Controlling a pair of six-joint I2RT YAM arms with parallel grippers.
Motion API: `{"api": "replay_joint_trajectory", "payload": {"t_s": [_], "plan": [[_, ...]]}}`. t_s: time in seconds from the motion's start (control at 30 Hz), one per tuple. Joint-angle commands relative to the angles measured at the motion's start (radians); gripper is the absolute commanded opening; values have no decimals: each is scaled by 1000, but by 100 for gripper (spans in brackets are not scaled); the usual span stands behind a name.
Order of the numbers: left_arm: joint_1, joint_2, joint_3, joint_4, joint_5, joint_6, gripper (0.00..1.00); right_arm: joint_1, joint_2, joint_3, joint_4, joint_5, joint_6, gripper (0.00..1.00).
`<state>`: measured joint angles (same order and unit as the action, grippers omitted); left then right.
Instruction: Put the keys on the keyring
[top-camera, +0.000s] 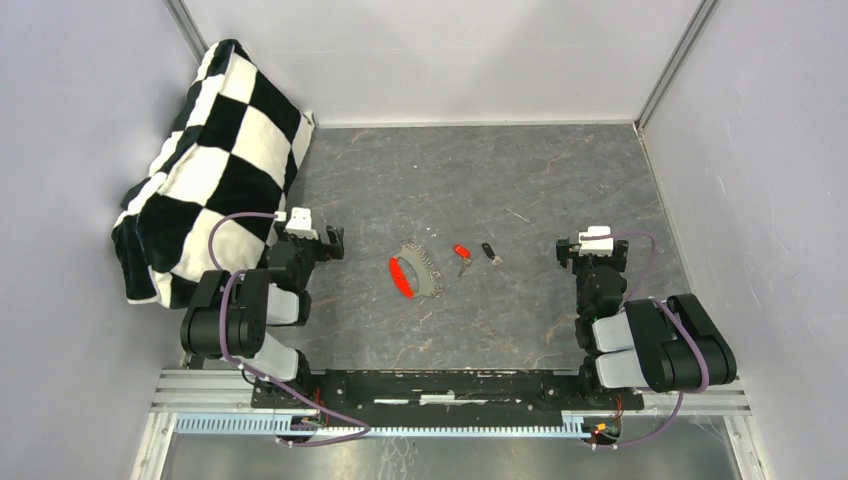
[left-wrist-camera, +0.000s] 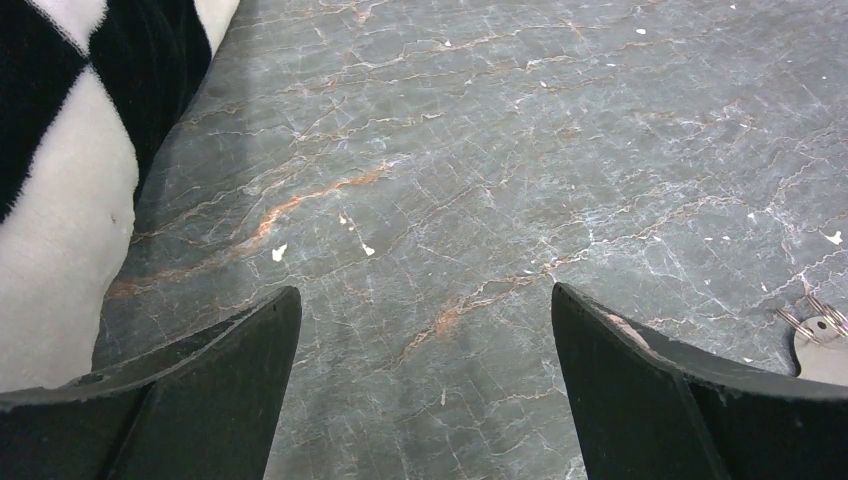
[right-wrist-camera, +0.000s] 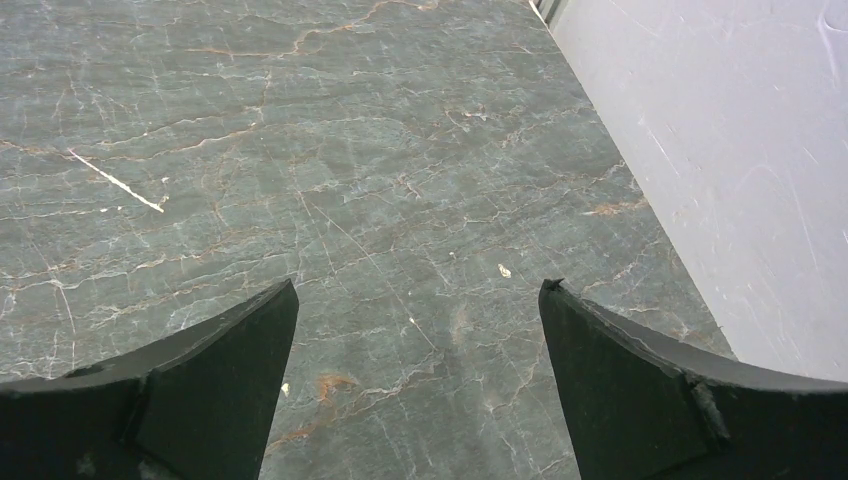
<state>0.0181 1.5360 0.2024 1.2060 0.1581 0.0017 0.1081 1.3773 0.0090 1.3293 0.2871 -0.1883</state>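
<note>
The keyring (top-camera: 413, 272), a red curved band with a grey toothed arc, lies flat on the grey marbled table at mid-centre. The red-headed key (top-camera: 461, 251) and the black-headed key (top-camera: 489, 252) lie side by side just right of it, apart from the ring. My left gripper (top-camera: 322, 243) is open and empty, left of the keyring; in the left wrist view (left-wrist-camera: 427, 290) its jaws stand wide apart over bare table, and a grey metal bit of the keyring (left-wrist-camera: 820, 328) shows at the right edge. My right gripper (top-camera: 585, 255) is open and empty, right of the keys; the right wrist view (right-wrist-camera: 420, 283) shows only table and the white right wall.
A black-and-white checked cushion (top-camera: 210, 170) fills the back left corner, close behind the left arm, and shows in the left wrist view (left-wrist-camera: 60, 150). White walls enclose the table; the right wall (right-wrist-camera: 720, 150) stands near the right gripper.
</note>
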Motion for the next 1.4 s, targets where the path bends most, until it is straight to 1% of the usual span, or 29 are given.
{"api": "replay_joint_trajectory", "payload": {"t_s": [0.0,0.43,0.47,0.5,0.53,0.57,0.6,0.63,0.7,0.77,0.8,0.83,0.87,0.9,0.93,1.0,1.03,1.07,1.1,1.13,1.17,1.27,1.37], "plan": [[0,1,6,41,-14,16,100,-4,-7,-78,39,-13,3,98],[1,-3,9,35,-14,14,100,-6,-5,-72,33,-18,5,98],[3,-11,18,9,-21,10,100,-6,-3,-70,28,-14,3,98],[3,-32,39,-48,-34,7,100,-5,-6,-69,27,-10,5,98],[5,-62,90,-144,-44,2,100,-3,-12,-78,46,6,10,98],[5,-98,124,-262,-46,1,100,7,-34,-77,31,65,21,98],[5,-125,183,-387,-27,6,100,22,-68,-57,-26,111,27,98],[3,-139,254,-480,2,30,100,31,-117,-21,-141,130,21,98],[3,-134,331,-643,41,59,100,54,-183,67,-315,137,8,98],[3,-107,430,-802,85,100,100,60,-236,134,-457,123,72,98],[3,-97,466,-876,101,112,100,60,-252,153,-482,89,96,98],[3,-89,494,-945,114,124,100,60,-266,150,-465,68,143,98],[1,-85,516,-1001,130,138,100,61,-276,138,-409,69,273,98],[1,-85,526,-1042,143,153,100,60,-281,142,-400,69,360,98],[1,-87,533,-1078,158,171,100,60,-286,171,-446,66,435,98],[-1,-95,549,-1159,193,214,100,61,-255,282,-636,31,487,98],[-5,-96,566,-1206,205,232,100,60,-215,331,-689,-3,519,98],[-6,-96,585,-1251,210,246,100,60,-176,401,-764,-73,495,98],[-6,-96,606,-1293,216,252,100,69,-125,461,-796,-167,455,98],[-7,-94,625,-1328,220,255,100,82,-86,501,-825,-227,430,98],[-6,-94,639,-1353,227,260,100,108,-47,541,-864,-220,414,98],[-6,-100,654,-1392,250,268,100,245,17,636,-935,-117,322,98],[-6,-102,678,-1436,282,277,100,355,94,750,-1004,-86,259,98]]}}
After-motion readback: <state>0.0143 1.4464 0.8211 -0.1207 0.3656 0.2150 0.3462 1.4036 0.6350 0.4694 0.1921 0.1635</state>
